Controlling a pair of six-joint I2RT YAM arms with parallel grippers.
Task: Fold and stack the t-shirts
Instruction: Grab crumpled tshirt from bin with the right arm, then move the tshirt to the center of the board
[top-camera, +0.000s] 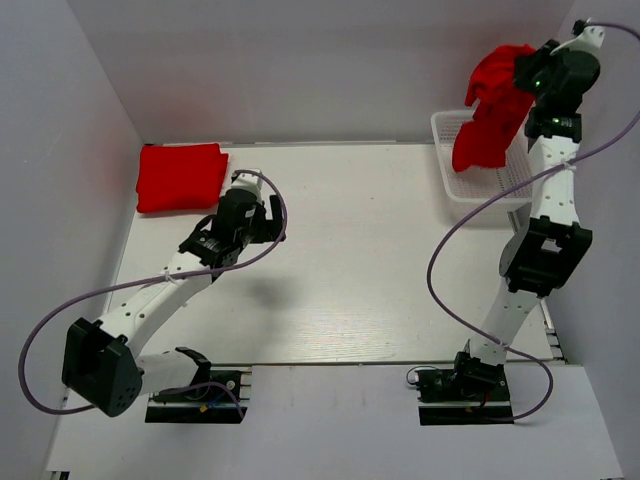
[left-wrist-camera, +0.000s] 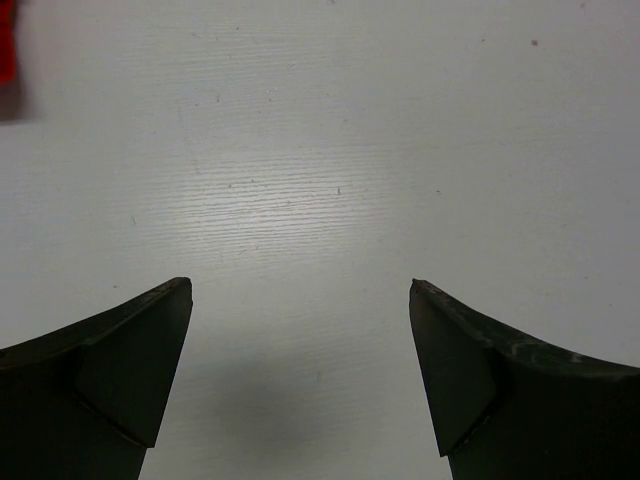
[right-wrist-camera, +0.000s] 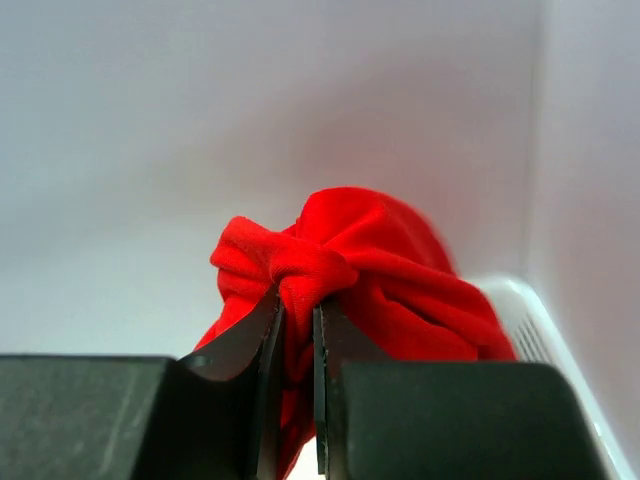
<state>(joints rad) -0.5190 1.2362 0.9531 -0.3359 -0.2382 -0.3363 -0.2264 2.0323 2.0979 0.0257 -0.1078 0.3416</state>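
Right gripper (right-wrist-camera: 296, 325), raised high over the white mesh basket (top-camera: 478, 188), jaws clenched on a bunched fold of a crumpled red t-shirt (right-wrist-camera: 360, 255). The rest of the cloth hangs below the fingers toward the basket; whether its hem is clear of the rim cannot be told. The height probably lets the garment drape free and untangle before it is laid flat. Left gripper (left-wrist-camera: 300, 290), jaws spread wide and holding nothing, hovers low over the bare table (left-wrist-camera: 330, 150). A folded red t-shirt (top-camera: 180, 177) lies ahead of it and to its left, seemingly the start of the stack. The open pose likely readies this gripper to help spread the hanging shirt.
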